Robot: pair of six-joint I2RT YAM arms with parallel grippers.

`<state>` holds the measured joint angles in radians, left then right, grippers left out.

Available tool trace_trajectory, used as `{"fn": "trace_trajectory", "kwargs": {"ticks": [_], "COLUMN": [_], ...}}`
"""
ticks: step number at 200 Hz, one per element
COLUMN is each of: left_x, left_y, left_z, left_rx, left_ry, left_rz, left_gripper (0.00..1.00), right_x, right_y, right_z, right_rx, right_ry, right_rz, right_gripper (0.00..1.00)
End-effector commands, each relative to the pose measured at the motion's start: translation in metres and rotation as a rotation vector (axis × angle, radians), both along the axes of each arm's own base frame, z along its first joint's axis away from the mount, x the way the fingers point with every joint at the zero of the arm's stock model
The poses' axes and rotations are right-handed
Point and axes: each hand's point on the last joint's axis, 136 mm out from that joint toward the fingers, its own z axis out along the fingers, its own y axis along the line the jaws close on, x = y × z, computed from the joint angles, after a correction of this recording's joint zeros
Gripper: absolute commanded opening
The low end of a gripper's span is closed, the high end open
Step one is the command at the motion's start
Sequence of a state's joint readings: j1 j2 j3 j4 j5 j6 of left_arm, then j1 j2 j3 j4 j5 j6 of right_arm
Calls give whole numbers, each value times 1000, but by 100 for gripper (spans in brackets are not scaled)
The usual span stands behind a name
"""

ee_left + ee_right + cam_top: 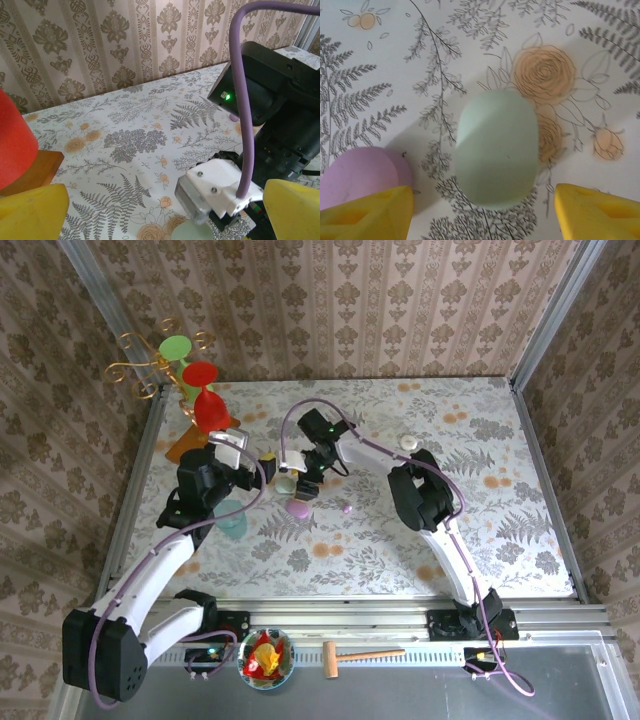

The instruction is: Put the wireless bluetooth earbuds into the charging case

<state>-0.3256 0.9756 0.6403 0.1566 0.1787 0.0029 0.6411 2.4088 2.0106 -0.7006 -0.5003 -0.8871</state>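
A pale green oval charging case [496, 147] lies shut on the flowered tablecloth, seen also from above [287, 485]. My right gripper [482, 202] hovers over it, open, its yellow fingers [600, 212] either side of the case's near end without touching it. A lilac oval case [360, 175] lies just in front of the green one [297, 508]. One tiny lilac earbud [347, 508] rests on the cloth to the right of the cases. My left gripper [165, 210] is open and empty close by on the left [262, 467], facing the right wrist.
Red and green goblets [205, 395] on a gold stand occupy the back left, with an orange base [30, 170] near my left fingers. A teal cup [232, 518] stands under the left arm. A small white oval piece [408, 443] lies at the back right.
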Motion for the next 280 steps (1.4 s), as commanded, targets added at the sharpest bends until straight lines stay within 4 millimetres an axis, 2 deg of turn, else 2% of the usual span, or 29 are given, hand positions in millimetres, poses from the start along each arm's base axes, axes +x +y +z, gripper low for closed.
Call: {"fn": "trace_trajectory", "kwargs": {"ticks": [1,34,84,104,160,196,231,251,280], "left_x": [-3,-3,-5,-5,-5,-6,-8,-13,-21], "left_y": [2,2,3,3,3,3,0,-7,-28], "left_z": [5,8,6,6,5,7,17,21,24], "left_rx": [-4,-4,-4,-3,-2,-8,-28,-26,-26], "left_ry": [-23,-30,-30,-31,-31,-45,-91,-131,-172], "left_rz": [-2,-5,-6,-6,-4,-7,-29,-78,-191], "left_gripper": [100,100,100,100,100,100,100,100,100], "right_x": [1,5,9,9,6,9,6,2,-11], "right_y": [5,9,11,9,8,1,-17,-35,-72], "right_z": [-13,-18,-19,-22,-15,8,32,52,78], "right_rx": [-33,-56,-60,-73,-66,-28,19,62,94], "right_ry": [-6,-21,-26,-23,-16,-33,-53,-58,-77], "right_rz": [-2,-20,-23,-17,-11,-39,-84,-139,-208], "right_gripper": [74,71,58,56,44,39,39,39,39]}}
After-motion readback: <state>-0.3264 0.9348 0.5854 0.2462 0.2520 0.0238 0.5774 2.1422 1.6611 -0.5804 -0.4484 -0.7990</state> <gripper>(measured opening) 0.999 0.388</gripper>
